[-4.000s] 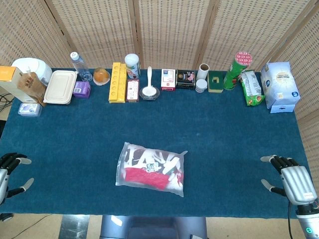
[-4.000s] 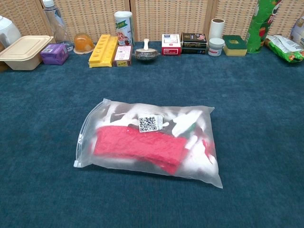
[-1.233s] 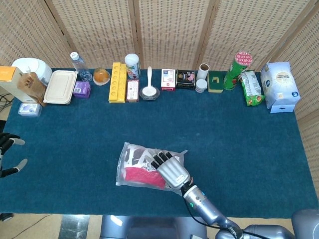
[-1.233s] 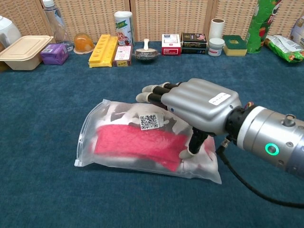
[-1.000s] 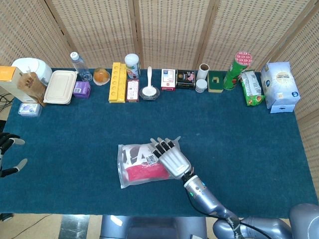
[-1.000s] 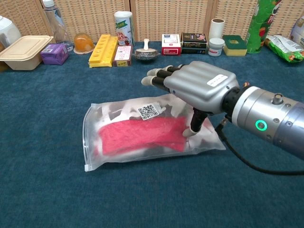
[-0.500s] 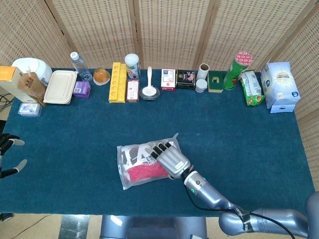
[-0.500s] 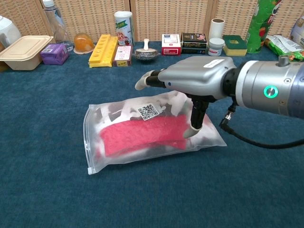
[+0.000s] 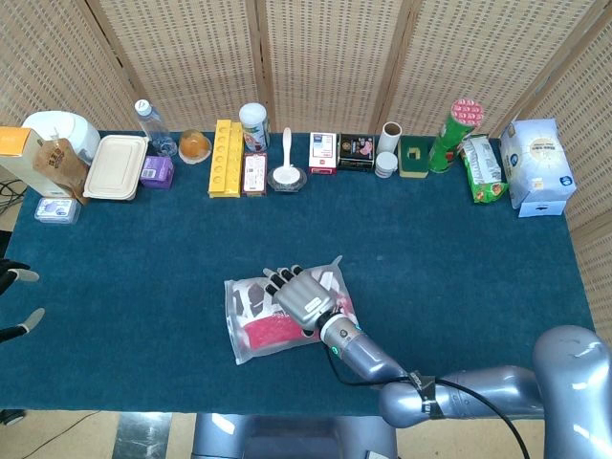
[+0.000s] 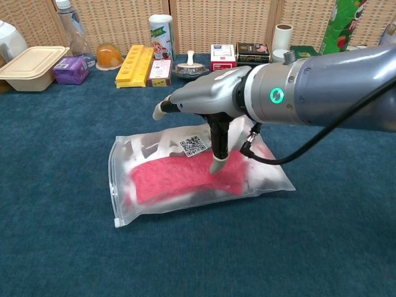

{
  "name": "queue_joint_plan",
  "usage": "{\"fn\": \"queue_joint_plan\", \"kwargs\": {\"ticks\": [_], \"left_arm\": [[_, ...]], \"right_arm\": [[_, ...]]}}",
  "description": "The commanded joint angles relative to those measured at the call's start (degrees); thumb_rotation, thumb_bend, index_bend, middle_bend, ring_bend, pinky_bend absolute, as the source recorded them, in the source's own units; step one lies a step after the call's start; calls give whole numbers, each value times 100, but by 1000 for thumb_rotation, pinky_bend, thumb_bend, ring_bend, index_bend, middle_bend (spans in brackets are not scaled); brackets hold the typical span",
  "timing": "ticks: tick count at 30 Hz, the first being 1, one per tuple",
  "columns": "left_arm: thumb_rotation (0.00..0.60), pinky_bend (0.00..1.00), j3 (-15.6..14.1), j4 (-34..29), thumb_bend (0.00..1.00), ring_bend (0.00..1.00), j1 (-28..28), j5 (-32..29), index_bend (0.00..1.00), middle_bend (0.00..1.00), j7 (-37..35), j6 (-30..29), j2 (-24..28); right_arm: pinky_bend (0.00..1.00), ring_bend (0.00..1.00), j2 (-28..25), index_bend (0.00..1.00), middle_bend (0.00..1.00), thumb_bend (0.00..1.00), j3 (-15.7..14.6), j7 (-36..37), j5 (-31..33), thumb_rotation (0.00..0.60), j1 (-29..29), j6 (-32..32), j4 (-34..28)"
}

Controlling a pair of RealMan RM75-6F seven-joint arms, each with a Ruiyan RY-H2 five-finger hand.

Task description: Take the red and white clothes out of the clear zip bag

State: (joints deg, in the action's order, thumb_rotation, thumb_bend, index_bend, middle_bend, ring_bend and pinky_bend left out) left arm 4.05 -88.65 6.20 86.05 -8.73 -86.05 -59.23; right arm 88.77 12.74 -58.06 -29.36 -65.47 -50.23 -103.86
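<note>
right hand [image 10: 207, 99] flat over clear zip bag [image 10: 148, 204], fingers spread, thumb tip just above its top, grasping nothing | bag lies near front middle of blue bench [image 10: 55, 154], red and white clothes [image 10: 179, 176] inside | QR sticker [image 10: 193, 146] on bag, unreadable | left hand [image 9: 17, 301] mostly cut off at frame edge, posture unclear

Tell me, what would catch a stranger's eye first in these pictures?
Probably the silver right hand, hovering over the clear zip bag near the front middle of the blue table, one of its fingers pointing down at the bag. The red and white clothes glow through the plastic. Behind, a row of boxes and bottles lines the far edge, the tall green can standing out.
</note>
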Motion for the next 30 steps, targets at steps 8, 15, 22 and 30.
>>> {"fn": "queue_joint_plan", "kwargs": {"ticks": [8,15,22,30], "left_arm": [[600,257,-4,81,186,207,44,3,391,322,-42,71,-51],[600,257,-43,65,186,207,33,48,391,322,-17,61,-67],[600,256,-121,64,185,207,46,125,391,322,-76,127,-109],[600,290,-132,75,185,210,127,317,391,322,-79,101,-96]], "right_arm": [[154,118,305,0,18,24,-398,-533,1475,600,-809,-408,519],[569,551,629,234,377,81,-488,-170,901,600,-832,-568,929],[953,978,781,711,809,182,-573,1028,-604,600,-340,-441,1266],[1000,1000,175,801,892,209,-362,2688,-1520,600,168,220,998]]}}
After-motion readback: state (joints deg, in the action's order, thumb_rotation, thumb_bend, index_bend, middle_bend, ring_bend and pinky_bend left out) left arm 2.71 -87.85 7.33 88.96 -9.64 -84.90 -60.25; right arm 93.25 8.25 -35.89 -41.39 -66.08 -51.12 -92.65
